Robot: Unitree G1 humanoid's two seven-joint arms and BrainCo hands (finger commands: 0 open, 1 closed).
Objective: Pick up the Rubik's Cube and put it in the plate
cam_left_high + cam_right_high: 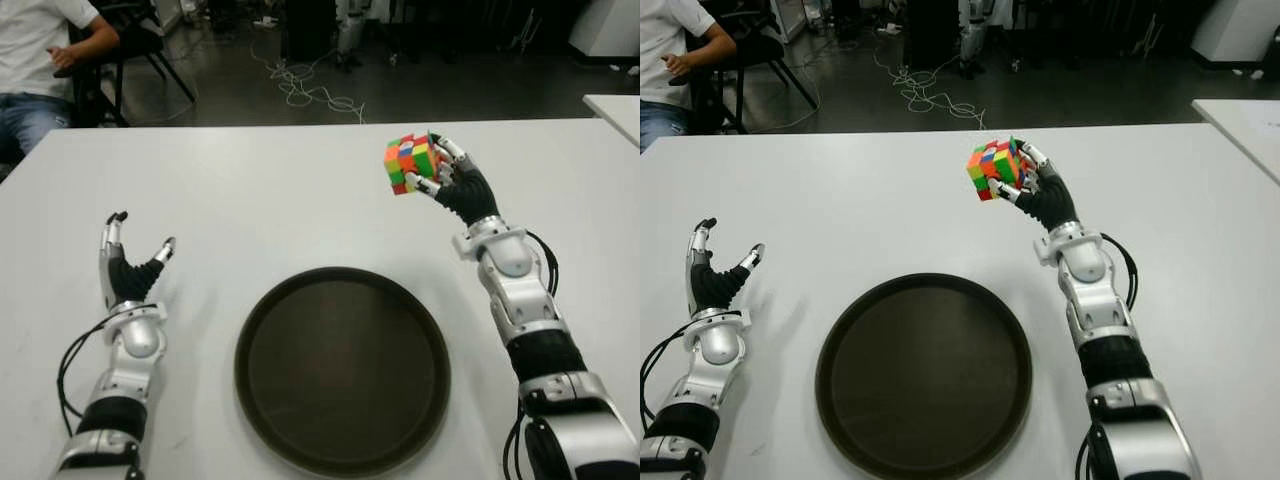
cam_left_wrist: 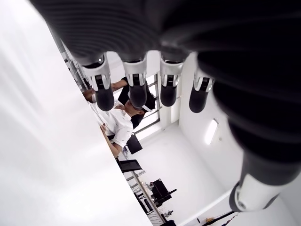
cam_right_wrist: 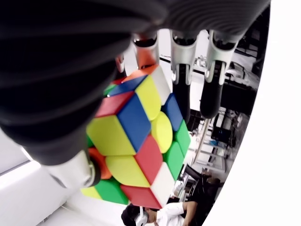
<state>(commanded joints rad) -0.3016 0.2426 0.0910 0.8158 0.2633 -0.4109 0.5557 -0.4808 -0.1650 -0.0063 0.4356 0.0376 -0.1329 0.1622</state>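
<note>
My right hand [image 1: 432, 168] holds the multicoloured Rubik's Cube [image 1: 408, 162] up off the white table [image 1: 260, 190], behind and to the right of the dark round plate [image 1: 343, 369]. In the right wrist view the cube [image 3: 136, 141] sits between the thumb and the curled fingers [image 3: 181, 66]. The plate has nothing in it. My left hand [image 1: 130, 255] shows at the table's left side with its fingers spread and nothing in them.
A person in a white shirt [image 1: 40, 55] sits on a chair beyond the far left corner of the table. Cables [image 1: 305, 90] lie on the dark floor behind. Another white table's corner [image 1: 615, 110] shows at the right.
</note>
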